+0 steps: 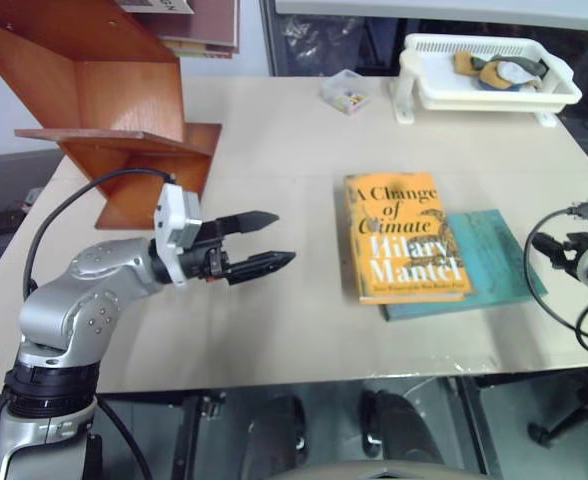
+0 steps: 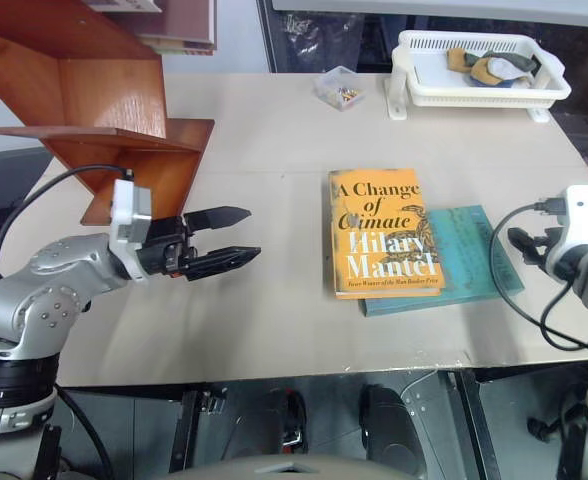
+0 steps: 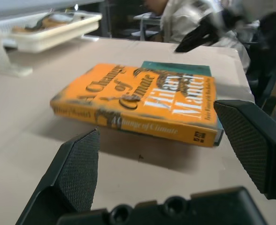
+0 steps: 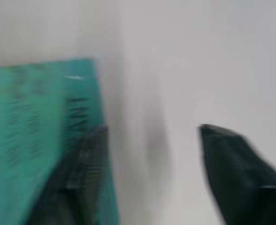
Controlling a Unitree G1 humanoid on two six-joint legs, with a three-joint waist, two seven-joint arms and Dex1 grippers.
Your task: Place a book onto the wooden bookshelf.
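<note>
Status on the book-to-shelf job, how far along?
Nothing done yet: the orange-yellow hardcover book lies flat on the beige table, partly atop a teal-blue book, far from the reddish-brown wooden bookshelf. In hand: the left pincer is open, aimed at it, holding nothing. The right pincer looks open, empty. Left: grasp, carry, place.

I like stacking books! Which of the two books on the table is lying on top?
The orange-yellow book, titled "A Change of Climate". It lies on the teal-blue book, which sticks out from under it.

Beige table [image 1: 274, 280] carries wooden bookshelf [image 1: 134, 120], teal book [image 1: 484, 265], white tray [image 1: 489, 90], perhaps small box [image 1: 345, 92].
</note>
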